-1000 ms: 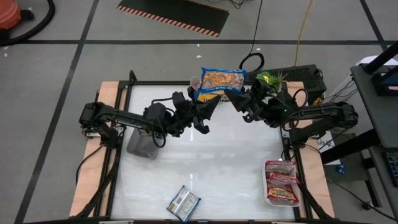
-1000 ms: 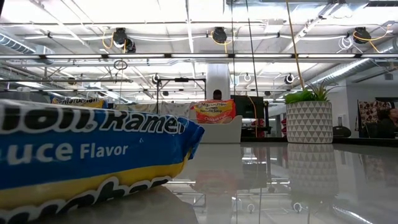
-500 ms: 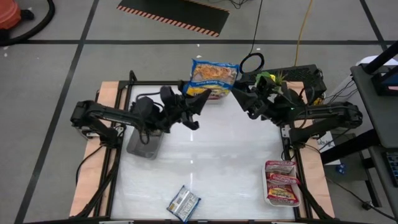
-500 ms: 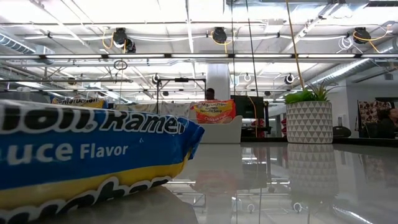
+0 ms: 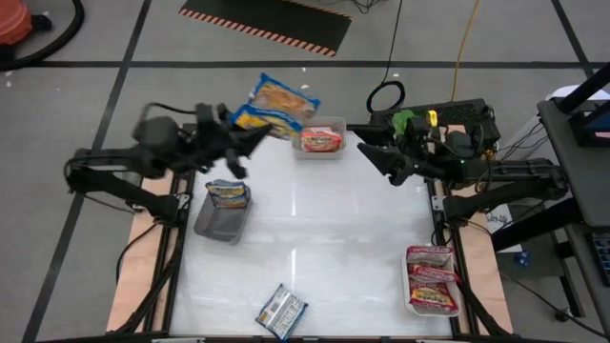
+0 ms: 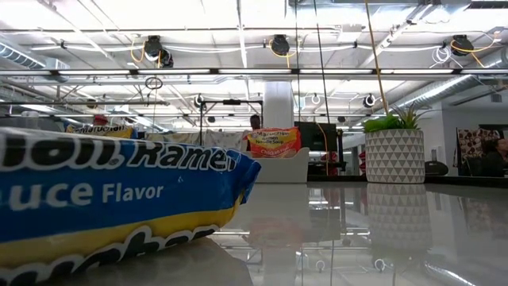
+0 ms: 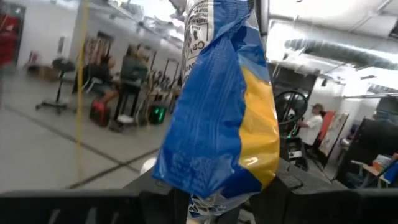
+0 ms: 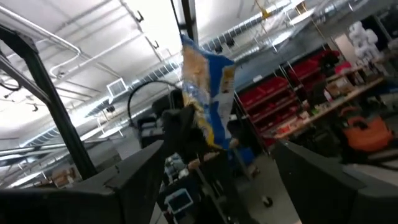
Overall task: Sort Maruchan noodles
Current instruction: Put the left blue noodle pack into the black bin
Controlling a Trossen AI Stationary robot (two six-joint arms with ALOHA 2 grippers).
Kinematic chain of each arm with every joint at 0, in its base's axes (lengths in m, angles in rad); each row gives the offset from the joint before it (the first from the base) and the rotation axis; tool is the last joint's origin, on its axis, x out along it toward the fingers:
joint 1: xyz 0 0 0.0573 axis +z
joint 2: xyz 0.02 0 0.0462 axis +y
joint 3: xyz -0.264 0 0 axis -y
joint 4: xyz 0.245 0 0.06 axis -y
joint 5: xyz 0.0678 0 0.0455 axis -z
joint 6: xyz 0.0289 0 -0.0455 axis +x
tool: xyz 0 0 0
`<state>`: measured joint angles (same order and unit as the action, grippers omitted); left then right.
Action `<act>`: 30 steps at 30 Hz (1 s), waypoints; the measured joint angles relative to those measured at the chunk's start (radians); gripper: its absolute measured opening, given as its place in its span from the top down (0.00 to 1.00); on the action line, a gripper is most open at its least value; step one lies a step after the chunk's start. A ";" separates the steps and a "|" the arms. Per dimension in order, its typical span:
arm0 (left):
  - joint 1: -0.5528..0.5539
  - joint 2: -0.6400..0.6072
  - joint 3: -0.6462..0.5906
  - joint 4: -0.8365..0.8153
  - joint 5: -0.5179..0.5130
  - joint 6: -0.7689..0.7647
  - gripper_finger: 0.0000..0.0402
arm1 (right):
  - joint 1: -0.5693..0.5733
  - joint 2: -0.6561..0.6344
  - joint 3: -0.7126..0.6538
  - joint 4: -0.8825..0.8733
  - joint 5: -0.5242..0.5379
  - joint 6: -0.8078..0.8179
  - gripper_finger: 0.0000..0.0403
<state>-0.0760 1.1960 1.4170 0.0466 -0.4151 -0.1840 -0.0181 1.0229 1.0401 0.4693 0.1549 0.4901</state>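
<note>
A blue-and-yellow Maruchan noodle packet (image 5: 278, 99) hangs in the air over the table's far left, with my left gripper (image 5: 244, 136) shut on it; the left wrist view shows it close up (image 7: 217, 118). My right gripper (image 5: 360, 139) stands open at the far right, apart from the packet, its fingers wide (image 8: 224, 180). Another blue-yellow packet (image 5: 229, 193) lies in the grey tray (image 5: 215, 225). An orange-red packet (image 5: 321, 141) lies in the small tray (image 5: 324, 124) at the far middle. A blue-silver packet (image 5: 281, 311) lies flat near the front edge. My left gripper pinches the packet's lower end (image 7: 208, 198) between its two fingers. The fingers slant upward from the table's left side. The packet stands up above the fingers, tilted and lifted clear of the table.
A white tray (image 5: 448, 307) with maroon packets (image 5: 431, 276) sits at the near right edge. A potted plant (image 6: 394, 152) stands at the far right. The low view is half filled by the loose blue packet (image 6: 119, 199).
My right gripper has opened, let go of the blue-yellow packet and drawn back toward the table's right edge. My left gripper has kept hold and swung toward the table's far left and up, tipping upward, carrying the packet away from the small tray.
</note>
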 joint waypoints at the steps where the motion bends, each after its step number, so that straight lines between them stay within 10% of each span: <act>1: 0.008 -0.031 0.000 -0.058 -0.005 -0.025 0.69 | 0.000 -0.005 0.000 -0.015 0.000 0.010 0.28; 11: 0.038 -0.225 0.035 -0.488 -0.015 -0.129 0.69 | 0.000 -0.017 0.000 -0.064 -0.028 0.063 0.28; 20: 0.038 -0.141 0.286 -1.280 0.105 -0.224 0.69 | 0.000 -0.015 0.000 -0.124 -0.027 0.118 0.28; 30: 0.038 -0.015 0.256 -1.590 0.402 -0.173 0.69 | 0.000 -0.012 0.000 -0.183 -0.026 0.148 0.28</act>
<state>-0.0376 1.1812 1.6731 -1.5435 -0.0134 -0.3568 -0.0181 1.0108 1.0401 0.2859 0.1287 0.6385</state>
